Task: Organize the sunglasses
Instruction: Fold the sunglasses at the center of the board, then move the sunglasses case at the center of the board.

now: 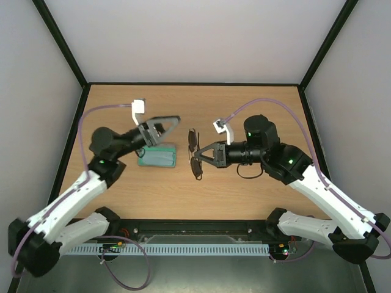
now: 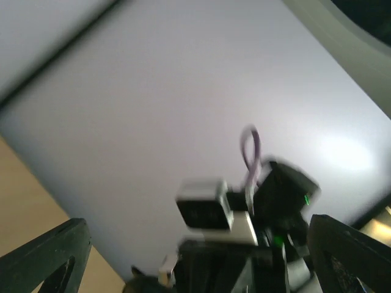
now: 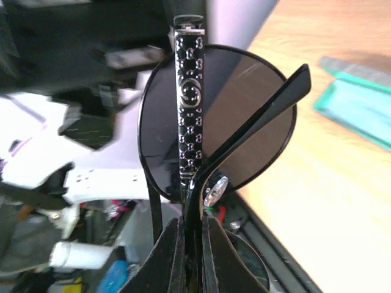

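Observation:
The sunglasses [image 1: 193, 141], with dark round lenses and thin arms, hang above the table middle, held edge-on. My right gripper [image 1: 200, 154] is shut on them. In the right wrist view its fingers [image 3: 174, 256] pinch the frame and folded temple arms near a lens [image 3: 244, 122] of the sunglasses. The open case [image 1: 157, 158], green inside, lies on the table left of the sunglasses and shows in the right wrist view [image 3: 360, 104]. My left gripper [image 1: 168, 131] is open and empty, raised above the case, pointing right. In its own blurred view the left gripper [image 2: 195, 262] stands wide open.
The wooden table [image 1: 244, 201] is walled by pale panels with black posts. A black rail [image 1: 195, 229] runs along the near edge between the arm bases. The left wrist view faces the right arm [image 2: 275, 201] and the wall.

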